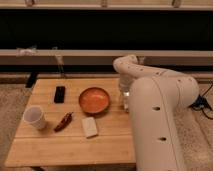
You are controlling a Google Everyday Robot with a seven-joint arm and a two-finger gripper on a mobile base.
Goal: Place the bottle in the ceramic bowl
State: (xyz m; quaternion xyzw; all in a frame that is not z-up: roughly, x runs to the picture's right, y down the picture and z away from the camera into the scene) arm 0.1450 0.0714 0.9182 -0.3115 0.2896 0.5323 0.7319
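Note:
The ceramic bowl [94, 100], orange-red inside with a darker rim, sits in the middle of the wooden table [55, 147]. The small clear bottle [125, 103] lies on its side just right of the bowl, near the table's right edge. My gripper [123, 91] reaches down from the bent white arm onto the top of the bottle. The wrist hides the bottle's upper part. The bowl is empty.
A white cup [35, 118] stands at the left front. A red chili [63, 121] and a flat pale block [90, 126] lie in front of the bowl. A black object [59, 94] lies to its left. My white arm [157, 115] fills the right side.

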